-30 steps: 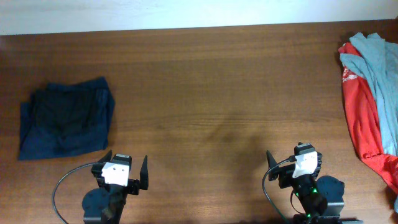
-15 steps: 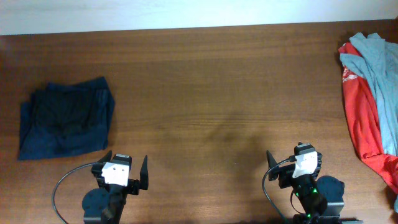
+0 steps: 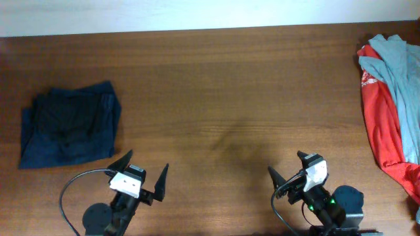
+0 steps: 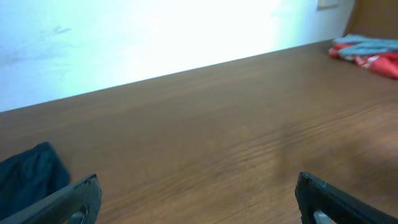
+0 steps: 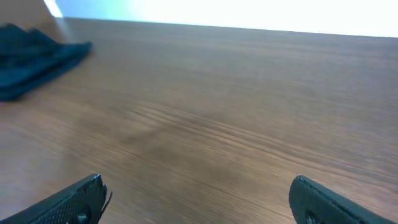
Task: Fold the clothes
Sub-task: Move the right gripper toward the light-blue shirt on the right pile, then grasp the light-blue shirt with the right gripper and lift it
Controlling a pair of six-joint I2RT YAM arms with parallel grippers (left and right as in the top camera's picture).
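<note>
A dark navy garment point(image 3: 69, 131) lies folded at the table's left; it also shows in the left wrist view point(image 4: 28, 177) and the right wrist view point(image 5: 34, 56). A pale grey-blue T-shirt point(image 3: 401, 72) lies crumpled over a red shirt with white print point(image 3: 384, 124) at the right edge; both show far off in the left wrist view point(image 4: 367, 53). My left gripper point(image 3: 143, 172) is open and empty near the front edge, below the navy garment. My right gripper point(image 3: 287, 168) is open and empty near the front edge, well left of the pile.
The brown wooden table point(image 3: 216, 98) spreads between the garments. A pale wall point(image 3: 197, 13) runs along the far edge. Black cables point(image 3: 69, 196) loop by the left arm base.
Both grippers have turned: the left now points toward the right, the right toward the left. Their jaws are still wide open. The garments have not moved.
</note>
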